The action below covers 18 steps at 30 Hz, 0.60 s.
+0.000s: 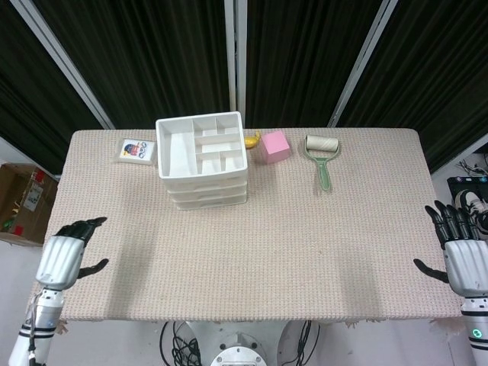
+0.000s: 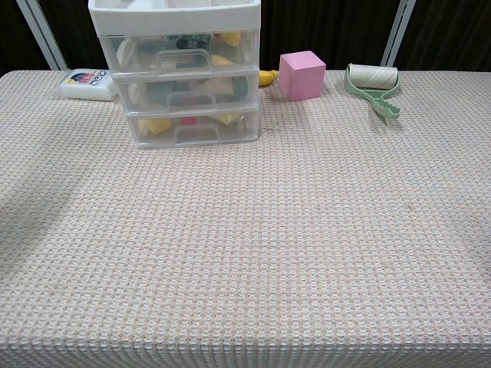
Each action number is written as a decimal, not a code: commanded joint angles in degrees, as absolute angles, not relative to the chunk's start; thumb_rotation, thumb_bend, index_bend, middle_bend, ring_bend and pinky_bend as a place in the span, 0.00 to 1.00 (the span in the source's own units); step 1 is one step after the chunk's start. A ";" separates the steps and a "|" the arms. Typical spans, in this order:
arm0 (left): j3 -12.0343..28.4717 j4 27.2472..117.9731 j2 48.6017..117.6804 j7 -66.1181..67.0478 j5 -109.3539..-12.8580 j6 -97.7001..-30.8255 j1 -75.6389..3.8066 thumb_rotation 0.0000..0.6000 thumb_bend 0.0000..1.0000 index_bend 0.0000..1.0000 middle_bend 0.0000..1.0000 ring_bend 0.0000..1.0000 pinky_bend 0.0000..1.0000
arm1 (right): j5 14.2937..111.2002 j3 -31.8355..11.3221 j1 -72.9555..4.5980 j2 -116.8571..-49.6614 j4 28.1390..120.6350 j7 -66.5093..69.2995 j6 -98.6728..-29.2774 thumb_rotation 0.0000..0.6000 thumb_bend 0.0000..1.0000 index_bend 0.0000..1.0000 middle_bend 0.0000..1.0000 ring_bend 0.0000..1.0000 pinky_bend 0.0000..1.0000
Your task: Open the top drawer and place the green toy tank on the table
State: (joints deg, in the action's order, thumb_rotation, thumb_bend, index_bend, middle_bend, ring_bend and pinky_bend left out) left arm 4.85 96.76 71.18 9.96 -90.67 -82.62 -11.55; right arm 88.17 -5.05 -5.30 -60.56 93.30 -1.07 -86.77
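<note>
A white three-drawer unit (image 1: 203,160) stands at the back left of the table, all drawers pushed in. Its clear top drawer (image 2: 184,52) shows a handle and coloured toys behind it; a green shape (image 2: 186,41) sits among them, too blurred to name. My left hand (image 1: 64,258) hovers over the table's front left edge, empty, fingers apart. My right hand (image 1: 462,256) hangs past the right edge, empty, fingers spread. Neither hand shows in the chest view.
Beside the drawers lie a small white box (image 1: 134,150), a yellow toy (image 1: 251,141), a pink cube (image 1: 274,146) and a green lint roller (image 1: 323,158). A woven mat covers the table (image 1: 290,252).
</note>
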 commanded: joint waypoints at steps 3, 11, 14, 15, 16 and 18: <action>8.66 98.41 76.05 1.00 -89.00 -71.27 -21.02 1.00 0.08 0.28 0.51 0.61 0.86 | 88.27 -5.66 -5.88 -59.40 95.12 -2.29 -86.68 1.00 0.03 0.00 0.00 0.00 0.00; 12.26 94.39 86.02 -7.38 -82.13 -60.61 -29.91 1.00 0.23 0.28 0.73 0.89 1.00 | 87.56 -5.52 -5.96 -59.04 96.35 -3.42 -86.01 1.00 0.03 0.00 0.00 0.00 0.00; 13.76 91.85 90.45 -9.96 -79.29 -59.88 -31.57 1.00 0.27 0.23 0.80 0.94 1.00 | 87.39 -5.37 -5.88 -59.13 96.59 -3.84 -85.92 1.00 0.02 0.00 0.00 0.00 0.00; 14.56 90.78 92.52 -10.92 -78.12 -60.73 -31.75 1.00 0.28 0.22 0.82 0.95 1.00 | 87.25 -5.34 -5.84 -59.20 96.67 -4.05 -85.89 1.00 0.03 0.00 0.00 0.00 0.00; 15.21 89.92 94.26 -11.73 -77.26 -61.71 -31.74 1.00 0.30 0.21 0.84 0.96 1.00 | 87.11 -5.33 -5.81 -59.27 96.72 -4.21 -85.87 1.00 0.03 0.00 0.00 0.00 0.00; 16.49 87.79 98.14 -13.87 -75.33 -63.67 -31.67 1.00 0.33 0.20 0.87 0.98 1.00 | 86.79 -5.30 -5.75 -59.48 96.78 -4.46 -85.79 1.00 0.03 0.00 0.00 0.00 0.00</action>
State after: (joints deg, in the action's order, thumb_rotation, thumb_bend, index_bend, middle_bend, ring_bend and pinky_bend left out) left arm 14.33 90.81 93.65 -10.82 -78.31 -61.65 -30.93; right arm 86.82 -5.32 -5.77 -59.46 96.76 -4.43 -85.81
